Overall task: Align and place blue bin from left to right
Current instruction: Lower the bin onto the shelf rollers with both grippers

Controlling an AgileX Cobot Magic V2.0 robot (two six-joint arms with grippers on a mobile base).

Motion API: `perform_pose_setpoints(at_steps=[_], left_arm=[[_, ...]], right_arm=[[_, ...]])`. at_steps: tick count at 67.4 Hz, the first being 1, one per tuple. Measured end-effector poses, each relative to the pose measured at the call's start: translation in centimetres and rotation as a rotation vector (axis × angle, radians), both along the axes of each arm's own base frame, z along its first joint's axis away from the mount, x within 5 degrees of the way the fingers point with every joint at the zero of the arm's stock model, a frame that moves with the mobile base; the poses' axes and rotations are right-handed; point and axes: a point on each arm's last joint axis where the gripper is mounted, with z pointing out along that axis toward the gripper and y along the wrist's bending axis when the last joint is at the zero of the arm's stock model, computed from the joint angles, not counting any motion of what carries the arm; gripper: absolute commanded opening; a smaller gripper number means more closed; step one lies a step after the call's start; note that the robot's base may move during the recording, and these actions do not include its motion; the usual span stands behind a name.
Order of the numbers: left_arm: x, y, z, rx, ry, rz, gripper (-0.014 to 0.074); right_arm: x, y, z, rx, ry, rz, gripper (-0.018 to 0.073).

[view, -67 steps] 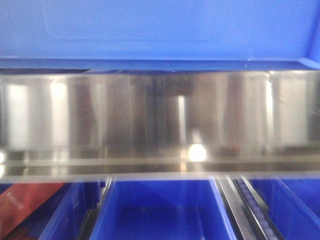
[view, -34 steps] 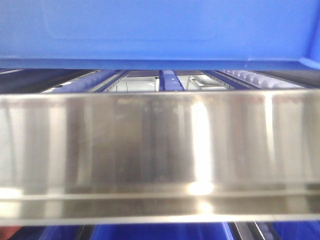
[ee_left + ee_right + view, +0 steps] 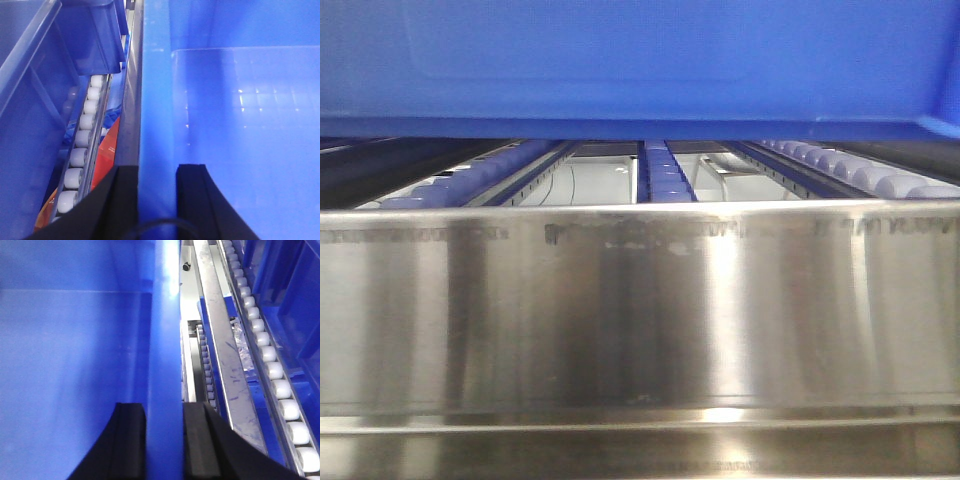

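- the left gripper (image 3: 156, 175) straddles the blue bin (image 3: 250, 140) at its rim, one black finger pressed against each side of the wall;
- white rollers (image 3: 80, 150) run left of the pincer;
- an orange-red packet (image 3: 107, 150) lies beside them

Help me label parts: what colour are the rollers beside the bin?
White. The rollers show best in the left wrist view.

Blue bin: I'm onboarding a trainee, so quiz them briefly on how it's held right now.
1. True or false: the left gripper has one finger on each side of a blue bin wall.
2. In the front view, what sits directly below the bin? A) steel rail B) wooden table C) cardboard box
3. Fill in: in the right wrist view, the white rollers lie to the ___ of the wall the right gripper clamps.
Key: 1 true; 2 A; 3 right.
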Motion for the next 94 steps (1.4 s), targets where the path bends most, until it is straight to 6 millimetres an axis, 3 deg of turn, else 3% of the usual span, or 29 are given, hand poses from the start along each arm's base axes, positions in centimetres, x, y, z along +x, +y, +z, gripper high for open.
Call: perform_pose_setpoints(at_steps=[53,61,79,94], left_arm=[[0.0,0.0,0.0,-0.001,0.001,-0.001,-0.0111],[0.2,-0.2,-0.3,-0.024,0.019,-0.011,-0.0111],[4.1,-0.8,-2.5,-0.088,0.072,-0.033,-0.0111],[6.6,-0.8,-4.6,-0.088,0.133,-0.017,-0.0111]], right_arm=[[0.0,0.0,0.0,0.000,0.000,0.000,-0.0080],[1.0,-0.3,-0.3,0.016,0.010,-0.031,-0.0080],[4.3,-0.9,-1.2,0.077,0.029,-0.077,-0.0080],[6.2,0.4,-3.4,0.021,0.080,-0.090,-0.0080]])
